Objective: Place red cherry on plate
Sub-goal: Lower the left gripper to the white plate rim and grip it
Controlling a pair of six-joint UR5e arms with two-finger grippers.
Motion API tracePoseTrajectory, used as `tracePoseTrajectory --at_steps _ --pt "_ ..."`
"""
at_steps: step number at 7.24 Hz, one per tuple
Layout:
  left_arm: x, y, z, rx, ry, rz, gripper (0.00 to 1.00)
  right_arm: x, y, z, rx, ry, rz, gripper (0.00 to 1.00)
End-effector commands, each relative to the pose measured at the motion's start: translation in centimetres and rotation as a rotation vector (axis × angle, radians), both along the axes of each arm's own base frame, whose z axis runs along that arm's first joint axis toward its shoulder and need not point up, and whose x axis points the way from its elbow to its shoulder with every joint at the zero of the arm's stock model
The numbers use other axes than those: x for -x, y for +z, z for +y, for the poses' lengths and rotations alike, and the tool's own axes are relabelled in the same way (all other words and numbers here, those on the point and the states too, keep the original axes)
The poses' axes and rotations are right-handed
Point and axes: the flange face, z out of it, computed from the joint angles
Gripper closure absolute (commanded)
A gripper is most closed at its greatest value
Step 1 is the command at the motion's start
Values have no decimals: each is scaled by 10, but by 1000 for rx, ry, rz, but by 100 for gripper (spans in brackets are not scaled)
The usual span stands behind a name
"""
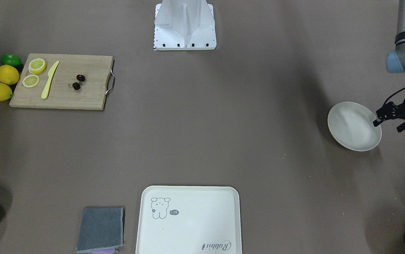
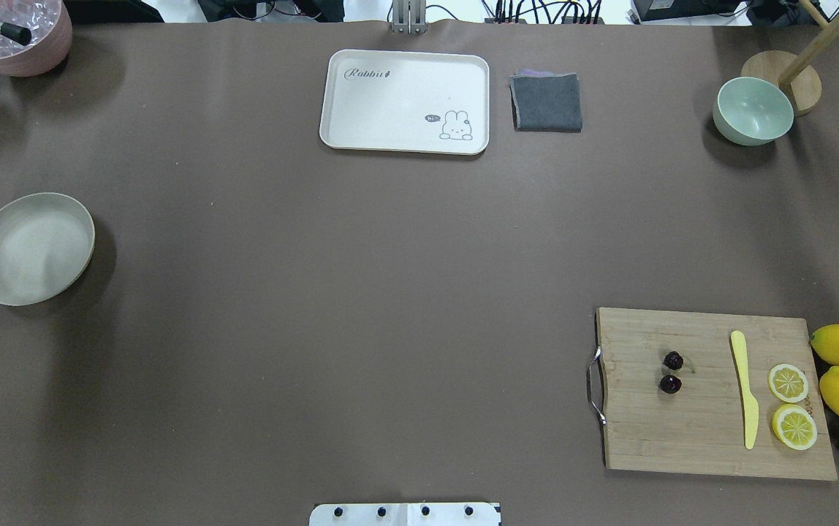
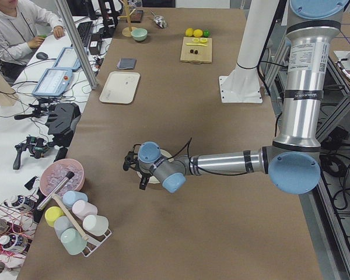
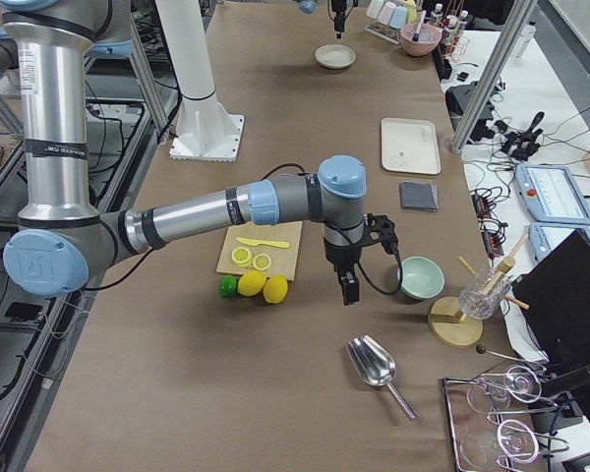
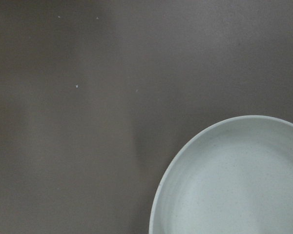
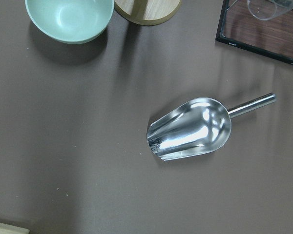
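The red cherry [image 1: 80,78] is a pair of small dark glossy fruits lying on a wooden cutting board [image 1: 65,95], also seen from overhead as the red cherry [image 2: 673,360]. The plate [image 1: 354,126] is round, cream-white and bare, far across the table on my left arm's side; overhead the plate [image 2: 32,248] is near the left edge. My left gripper [image 1: 388,126] hovers at the plate's outer rim, fingers spread with nothing between them. The left wrist view shows part of the plate [image 5: 234,180]. My right gripper [image 4: 349,287] hangs near the lemons; it is open.
The board also holds a yellow knife [image 1: 49,79] and lemon slices [image 1: 37,65], with whole lemons [image 1: 7,74] and a lime [image 1: 11,60] beside it. A cream tray [image 1: 188,218], grey cloth [image 1: 100,229], green bowl [image 2: 753,111], metal scoop [image 6: 190,129] and pink bucket [image 2: 14,33] lie around the edges.
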Motion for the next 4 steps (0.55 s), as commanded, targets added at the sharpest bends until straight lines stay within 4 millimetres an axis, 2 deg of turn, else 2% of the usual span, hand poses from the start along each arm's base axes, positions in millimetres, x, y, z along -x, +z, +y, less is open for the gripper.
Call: tracePoseTrajectory --at_steps 1,2,3,4 --pt "-18 21 1 -10 9 -6 3 0 0 0 -1 0 1 0" --pt "-20 23 2 -20 15 -1 13 0 -1 -1 -4 0 1 0" --pt "-20 23 2 -17 12 -1 44 0 -2 -1 -5 0 1 0" --pt "-20 23 2 -15 15 -1 93 0 -1 0 -4 0 1 0"
